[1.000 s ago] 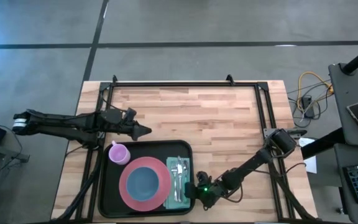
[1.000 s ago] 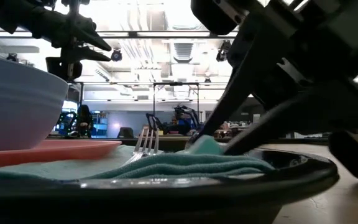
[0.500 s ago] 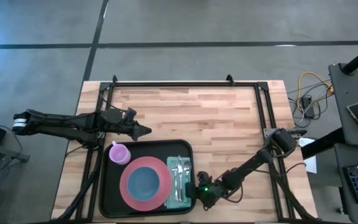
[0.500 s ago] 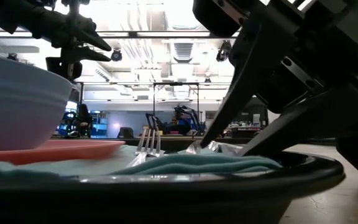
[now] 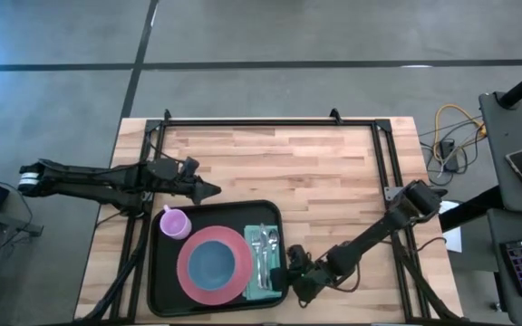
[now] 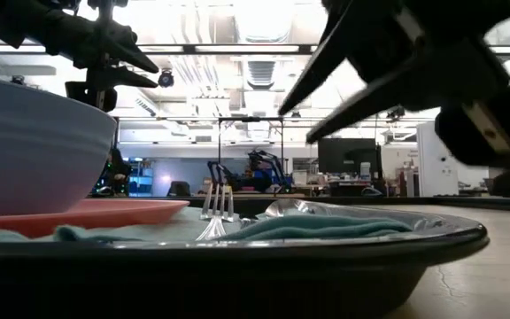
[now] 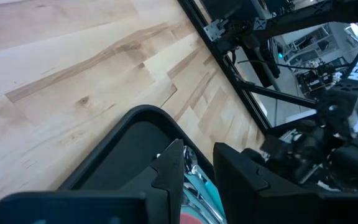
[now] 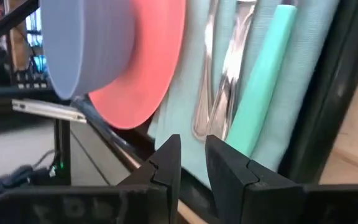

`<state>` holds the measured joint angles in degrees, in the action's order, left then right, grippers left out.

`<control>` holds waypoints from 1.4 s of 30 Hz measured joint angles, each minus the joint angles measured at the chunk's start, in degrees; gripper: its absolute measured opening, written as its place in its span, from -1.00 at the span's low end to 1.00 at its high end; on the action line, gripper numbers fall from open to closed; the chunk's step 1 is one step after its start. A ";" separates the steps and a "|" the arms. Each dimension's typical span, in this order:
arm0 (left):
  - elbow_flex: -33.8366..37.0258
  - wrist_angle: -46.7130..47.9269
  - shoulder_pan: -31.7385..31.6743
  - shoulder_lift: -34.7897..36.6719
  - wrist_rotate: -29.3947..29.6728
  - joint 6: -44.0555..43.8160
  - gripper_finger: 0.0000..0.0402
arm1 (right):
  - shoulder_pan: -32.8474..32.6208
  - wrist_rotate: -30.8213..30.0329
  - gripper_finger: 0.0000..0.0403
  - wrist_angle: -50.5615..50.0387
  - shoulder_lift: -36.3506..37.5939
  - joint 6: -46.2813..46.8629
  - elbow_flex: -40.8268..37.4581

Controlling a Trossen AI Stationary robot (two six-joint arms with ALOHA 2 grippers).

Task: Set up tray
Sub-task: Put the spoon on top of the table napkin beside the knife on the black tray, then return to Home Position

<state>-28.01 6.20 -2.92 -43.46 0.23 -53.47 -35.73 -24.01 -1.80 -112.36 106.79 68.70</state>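
Observation:
The black tray (image 5: 163,292) lies at the table's near edge. It carries a pink plate (image 5: 188,276) with a blue bowl (image 5: 209,263), a purple cup (image 5: 172,223), and a teal napkin (image 5: 251,286) with a fork and spoon (image 8: 219,93) on it. My right gripper (image 5: 280,274) hovers open just above the tray's right rim (image 8: 328,106) and the napkin's edge, touching nothing. In the low view the right gripper (image 6: 295,124) is raised clear of the napkin. My left gripper (image 5: 216,191) waits above the tray's far edge with a narrow gap between its fingers.
Bare wooden table (image 5: 324,172) stretches beyond the tray to the far and right sides. A black metal frame (image 5: 270,122) runs along the table's far edge and down both sides. The tray (image 7: 129,134) shows below my left gripper's fingers.
My right gripper has opened, let go of the spoon's teal handle and risen above the tray rim. The handle that stood lifted between its fingers has dropped and now lies flat in the tray. The left arm has kept still.

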 joint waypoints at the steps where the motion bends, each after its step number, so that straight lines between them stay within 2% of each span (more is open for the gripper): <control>1: 0.00 -0.02 0.00 0.00 0.00 0.00 -0.66 | 0.00 -0.06 -0.67 -1.26 0.80 -0.81 0.21; 3: 0.02 -0.01 0.00 0.00 -0.01 0.00 -0.66 | 0.00 -0.80 -0.68 -6.31 2.84 -0.39 0.55; 8: 0.02 -0.28 0.00 0.00 -0.36 0.00 -0.66 | -0.16 -8.14 -0.71 -30.82 6.89 12.69 2.61; 10: 0.04 -2.02 0.00 0.00 -2.31 0.00 -0.66 | -0.16 -9.73 -0.71 -35.96 8.67 14.69 3.38; 12: 0.01 -5.43 0.00 0.14 -5.09 0.37 -0.66 | 0.21 -10.76 -0.71 -36.23 10.92 10.61 3.86; 14: -0.64 -8.30 0.00 0.34 -7.47 2.63 -0.66 | 0.53 -10.69 -0.71 -35.99 13.28 1.95 4.48; 18: -3.53 -7.37 -0.02 0.83 -7.76 9.08 -0.66 | 0.99 -10.71 -0.70 -38.34 18.53 -11.16 6.22; 22: -5.91 -6.87 0.00 1.50 -10.31 9.40 -0.66 | 1.01 -10.93 -0.71 -36.79 23.85 -13.74 7.64; 26: -7.86 -8.02 0.04 1.78 -18.00 10.38 -0.66 | -0.15 -14.41 -0.71 -27.03 26.64 -33.49 9.47; 31: -7.63 -11.73 3.19 3.15 -17.96 9.84 -0.66 | -0.11 -13.77 -0.69 -7.01 28.74 -51.92 6.31; 35: -3.83 -19.38 9.83 4.57 -12.34 9.04 -0.66 | -0.12 -8.57 -0.68 13.56 26.77 -58.32 -1.55; 38: -1.12 -26.57 15.94 4.63 -7.61 9.27 -0.66 | -0.17 -4.07 -0.69 33.60 23.88 -61.34 -8.61; 42: 0.36 -29.04 20.77 4.08 -3.55 11.69 -0.66 | 1.57 3.33 -0.71 52.49 20.20 -64.37 -15.39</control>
<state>-27.65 -22.85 17.85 -39.38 -3.32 -41.78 -34.16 -20.68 50.69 -92.16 42.43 53.31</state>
